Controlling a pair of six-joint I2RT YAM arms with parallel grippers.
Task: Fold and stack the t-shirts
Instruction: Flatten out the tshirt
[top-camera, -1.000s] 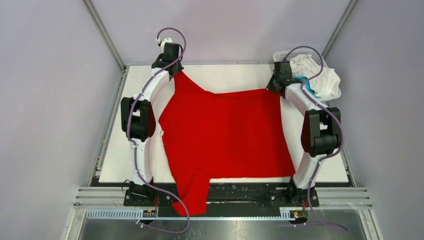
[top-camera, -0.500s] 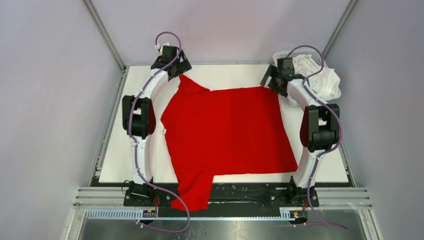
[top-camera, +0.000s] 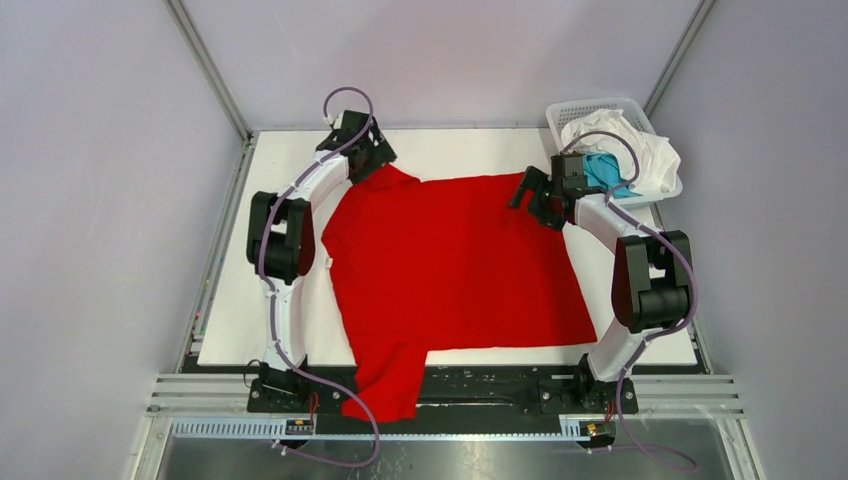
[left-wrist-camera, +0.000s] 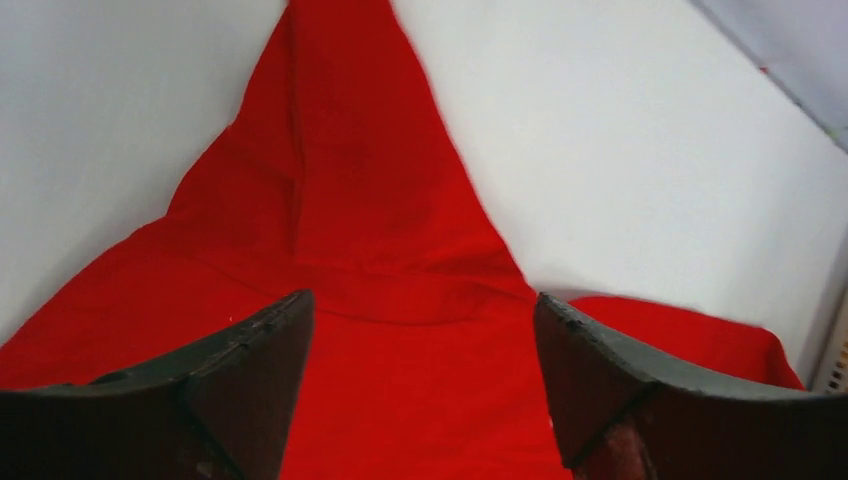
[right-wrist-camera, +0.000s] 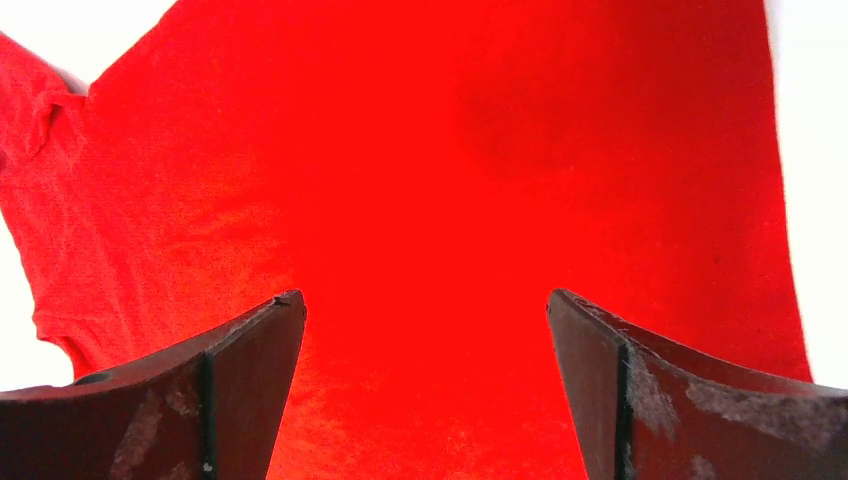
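A large red t-shirt (top-camera: 455, 265) lies spread flat on the white table (top-camera: 235, 300), one sleeve hanging over the near edge. My left gripper (top-camera: 375, 160) hovers open over the shirt's far left corner, the red cloth (left-wrist-camera: 400, 360) showing between its fingers, nothing held. Over the far right corner my right gripper (top-camera: 532, 196) is open too, with only flat red fabric (right-wrist-camera: 430, 250) below the jaws. White (top-camera: 640, 150) and teal-blue (top-camera: 603, 170) t-shirts lie bunched in the basket.
A white plastic lattice basket (top-camera: 575, 108) stands at the far right corner of the table. Grey walls and metal frame rails surround the table. Bare table surface shows to the left of the shirt and along the far edge (top-camera: 460, 150).
Both grippers have let go of the shirt's far corners and opened. The cloth has dropped flat. Both grippers have moved in over the shirt, the right one leftward and nearer.
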